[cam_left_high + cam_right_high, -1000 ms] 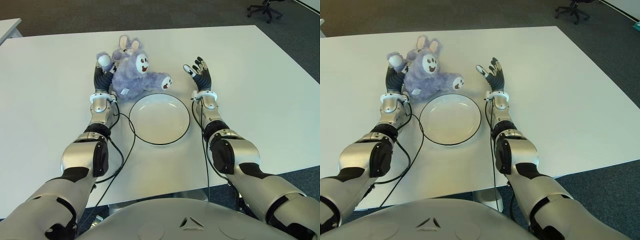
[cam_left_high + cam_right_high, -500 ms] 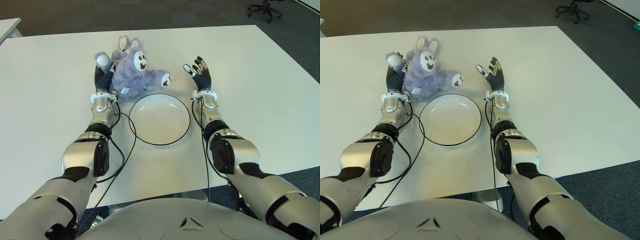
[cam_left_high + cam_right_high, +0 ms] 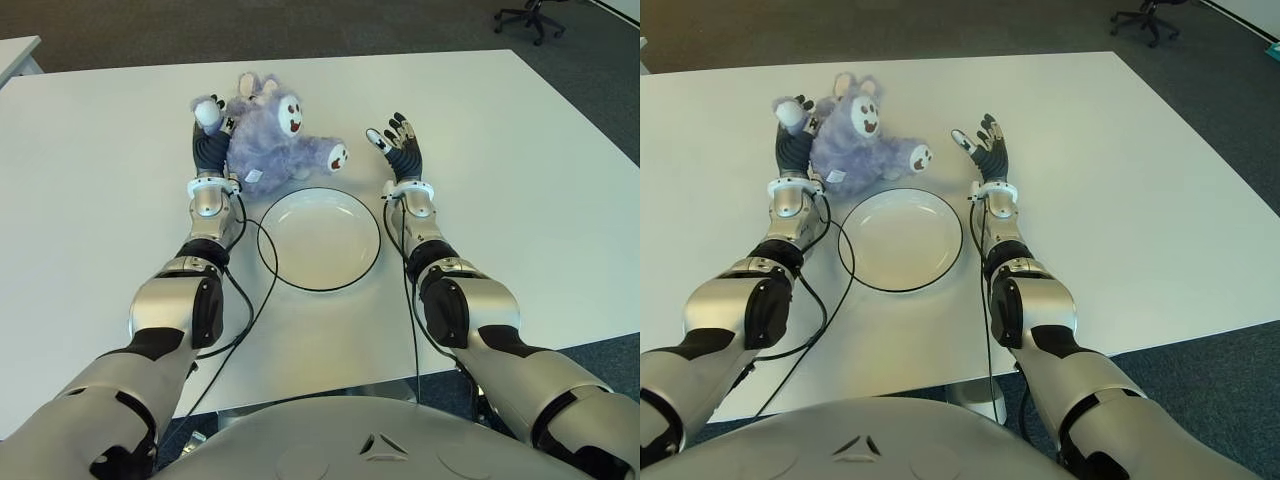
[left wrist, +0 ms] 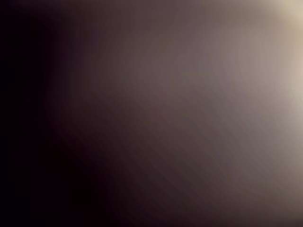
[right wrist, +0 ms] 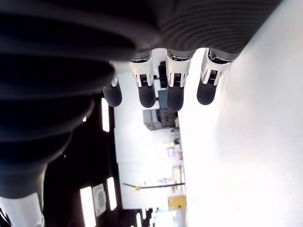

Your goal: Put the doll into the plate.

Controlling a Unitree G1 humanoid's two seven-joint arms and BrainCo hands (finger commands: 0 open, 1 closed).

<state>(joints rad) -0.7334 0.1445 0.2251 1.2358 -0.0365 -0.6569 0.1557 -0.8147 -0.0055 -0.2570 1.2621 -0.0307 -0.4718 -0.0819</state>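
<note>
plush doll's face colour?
Can't be made out on the fluffy lavender-purple plush doll; the white patches with brown paw-print marks are its foot soles, clearest in the left eye view.

No readable text, brand, number or sign shows in any view. The doll (image 3: 265,140) carries a small white tag on its side — too small to tell whether anything is printed on it. In the right wrist view, distant fixtures beyond the fingers (image 5: 174,89) show only blurred shapes — no lettering can be made out.
</note>
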